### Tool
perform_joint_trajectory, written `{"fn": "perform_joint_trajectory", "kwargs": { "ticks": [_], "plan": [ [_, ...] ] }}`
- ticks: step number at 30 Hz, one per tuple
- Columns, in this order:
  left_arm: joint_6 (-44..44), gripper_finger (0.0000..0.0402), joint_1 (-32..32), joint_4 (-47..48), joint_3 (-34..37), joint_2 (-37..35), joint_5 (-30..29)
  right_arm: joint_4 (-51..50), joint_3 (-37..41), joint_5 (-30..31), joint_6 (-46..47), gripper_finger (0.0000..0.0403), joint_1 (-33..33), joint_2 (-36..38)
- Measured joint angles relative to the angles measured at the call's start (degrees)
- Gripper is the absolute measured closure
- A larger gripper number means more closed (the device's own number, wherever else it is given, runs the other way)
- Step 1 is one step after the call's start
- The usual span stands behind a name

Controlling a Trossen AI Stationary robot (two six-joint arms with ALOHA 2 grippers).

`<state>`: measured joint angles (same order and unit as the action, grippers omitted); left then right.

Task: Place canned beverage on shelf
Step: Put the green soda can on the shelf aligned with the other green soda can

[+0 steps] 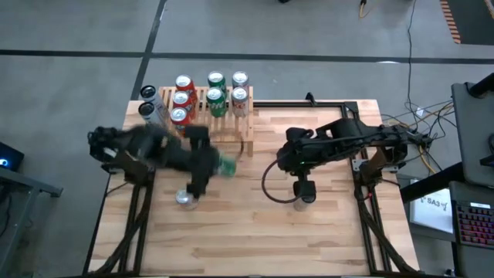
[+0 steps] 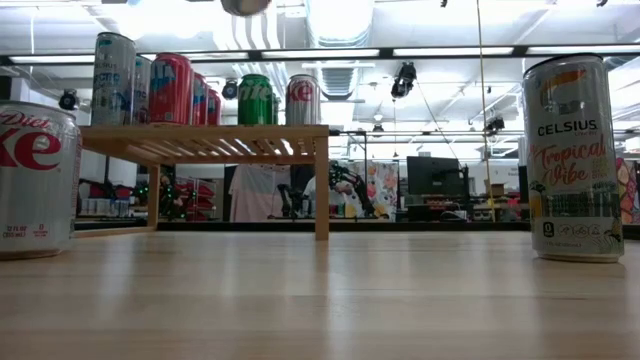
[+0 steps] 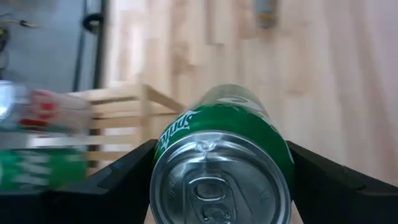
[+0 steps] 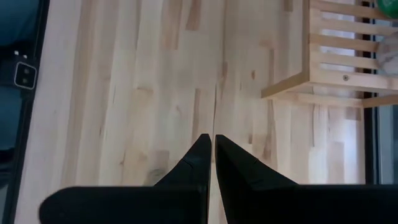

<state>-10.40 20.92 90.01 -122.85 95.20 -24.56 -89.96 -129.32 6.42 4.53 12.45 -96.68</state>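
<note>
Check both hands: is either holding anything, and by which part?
The left hand holds a green Sprite can by its side walls, near the top rim. The right hand is shut and empty.

Wooden table (image 1: 324, 232), grey floor (image 1: 77, 31), possibly a keyboard (image 1: 472, 224) at its edge.

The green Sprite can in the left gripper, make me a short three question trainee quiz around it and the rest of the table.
1. True or false: the left gripper holds the green Sprite can.
2. The right gripper is: A open, B shut, C holding a can.
3. Fill in: the light-wood slatted shelf carries cans at its ____ end, high view.

Key: 1 true; 2 B; 3 left.
</note>
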Motion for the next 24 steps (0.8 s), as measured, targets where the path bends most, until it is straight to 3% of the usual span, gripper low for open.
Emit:
{"fn": "perform_joint_trajectory", "kwargs": {
  "ticks": [6, 12, 18, 24],
  "plan": [
    [12.18, 0.0114, -15.18, 0.1, -3.01, 0.02, 6.67, 0.14, 0.0, 0.0, 1.18, 0.039, 0.02, 0.67],
    [21.06, 0.0114, -27.35, 0.1, -0.74, 0.59, 12.07, 0.15, 0.0, 0.0, 1.45, 0.039, 0.02, 0.37],
    [28.04, 0.0114, -33.74, 0.01, 3.88, 0.63, 13.18, 0.1, 0.0, -0.63, 1.92, 0.039, 0.02, 0.23],
    [31.91, 0.0114, -35.34, -0.75, 9.96, 0.63, 13.14, 0.05, 0.0, -0.63, 3.0, 0.039, 0.02, 0.32]
  ]
}}
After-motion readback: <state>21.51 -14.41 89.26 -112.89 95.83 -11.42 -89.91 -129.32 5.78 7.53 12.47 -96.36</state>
